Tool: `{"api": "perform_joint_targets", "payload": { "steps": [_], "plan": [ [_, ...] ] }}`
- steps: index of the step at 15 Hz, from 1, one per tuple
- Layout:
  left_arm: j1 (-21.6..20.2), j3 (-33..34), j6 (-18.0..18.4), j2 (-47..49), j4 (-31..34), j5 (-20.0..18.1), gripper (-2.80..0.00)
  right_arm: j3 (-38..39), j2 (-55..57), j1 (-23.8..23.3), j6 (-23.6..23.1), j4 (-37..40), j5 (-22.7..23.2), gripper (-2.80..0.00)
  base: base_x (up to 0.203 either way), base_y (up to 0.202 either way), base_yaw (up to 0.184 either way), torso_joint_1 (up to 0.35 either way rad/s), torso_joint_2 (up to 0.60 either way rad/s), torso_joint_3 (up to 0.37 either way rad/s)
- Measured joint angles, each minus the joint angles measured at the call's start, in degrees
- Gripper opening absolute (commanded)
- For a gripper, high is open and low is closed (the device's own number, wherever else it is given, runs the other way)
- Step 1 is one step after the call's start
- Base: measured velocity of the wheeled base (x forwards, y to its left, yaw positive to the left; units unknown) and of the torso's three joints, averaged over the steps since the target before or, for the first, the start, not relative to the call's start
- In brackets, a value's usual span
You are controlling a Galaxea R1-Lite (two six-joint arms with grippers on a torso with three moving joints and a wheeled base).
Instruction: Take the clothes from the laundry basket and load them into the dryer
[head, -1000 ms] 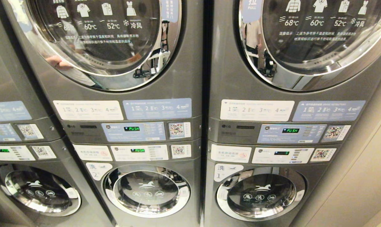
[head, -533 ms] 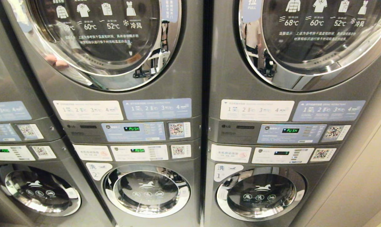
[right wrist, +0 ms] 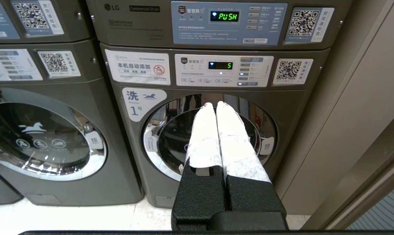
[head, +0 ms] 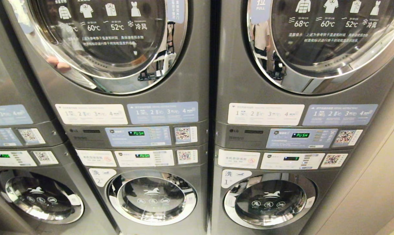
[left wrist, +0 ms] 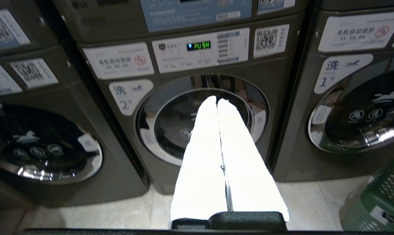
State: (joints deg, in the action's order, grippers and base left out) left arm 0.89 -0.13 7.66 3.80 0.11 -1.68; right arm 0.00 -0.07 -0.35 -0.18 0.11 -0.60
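Step in hand: by my reckoning nothing has started yet; both arms hang low in front of the stacked machines and no garment is in either claw.
Left claw point(left wrist: 217, 101): its white fingers are pressed together with nothing between them, pointing at the round door of washer 2 point(left wrist: 203, 119).
Right claw point(right wrist: 215, 105): likewise closed up tight and empty, pointing at the door of washer 1 point(right wrist: 210, 137).
Laundry basket point(left wrist: 379, 199): a green perforated basket stands on the floor near washer 1, seen only at the edge of the left wrist view; I cannot tell from here what lies in it.
Clothes: none visible anywhere in these views.
Dryers: the upper units, one on the left point(head: 105, 42) and one on the right point(head: 327, 39), both with their big chrome-ringed doors closed; the glass is dark and mirror-like, so I cannot tell what is inside.
Displays: the dryer panels read PUSH point(head: 300, 135); washer 1's panel shows a 5 point(right wrist: 220, 65).
Next move calls for: I would guess a dryer door must be pulled open first, or the basket reached, which means a claw spreading its fingers and an arm lifting or swinging toward the basket.
Risk: the basket sits off to the side, so the robot may need to turn to see it.
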Motion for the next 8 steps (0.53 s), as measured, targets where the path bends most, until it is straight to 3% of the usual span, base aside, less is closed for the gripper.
{"api": "perform_joint_targets", "payload": {
  "steps": [8],
  "plan": [
    [-0.45,0.06,0.77,-3.7,-0.25,0.2,-2.8,0.0,0.0,0.0,-1.83,0.05,0.11,-2.8,0.0,0.0,0.0,0.0,0.0,0.0]
  ]
}}
